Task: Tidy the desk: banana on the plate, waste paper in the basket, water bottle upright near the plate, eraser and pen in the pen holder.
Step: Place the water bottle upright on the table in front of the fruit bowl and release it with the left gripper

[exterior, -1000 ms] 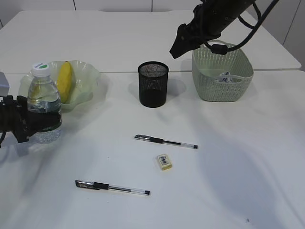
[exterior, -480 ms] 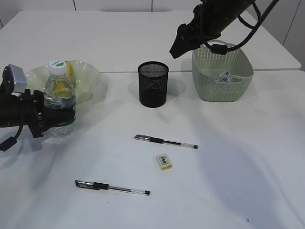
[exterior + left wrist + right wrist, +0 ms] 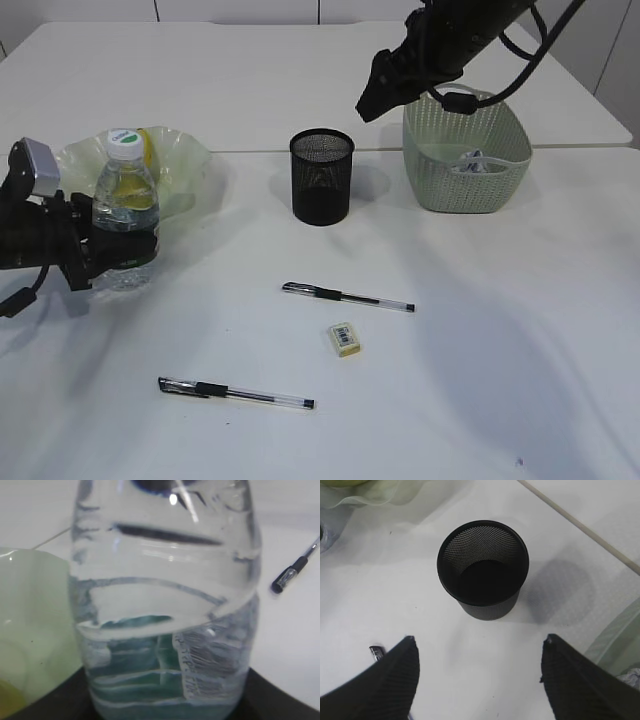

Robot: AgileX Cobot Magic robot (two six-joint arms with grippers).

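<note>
Since a second ago the left gripper (image 3: 100,255) has carried the one water bottle (image 3: 125,210), fingers clasping it upright, to just before the plate (image 3: 185,160) holding one banana (image 3: 148,148), while two pens, one eraser (image 3: 344,339), one pen holder (image 3: 322,176) and one basket (image 3: 466,150) sit on the counter (image 3: 480,330) and the right gripper (image 3: 480,675) hovers with fingers wide, empty.

In the left wrist view the water bottle (image 3: 165,605) fills the frame, its cap and base cut off by the top and bottom edges, its label lettering blurred. A pen (image 3: 295,570) at right shows only part of its length. In the exterior view the bottle hides part of the banana (image 3: 148,148), and the eraser's (image 3: 344,339) print is too small to read.
</note>
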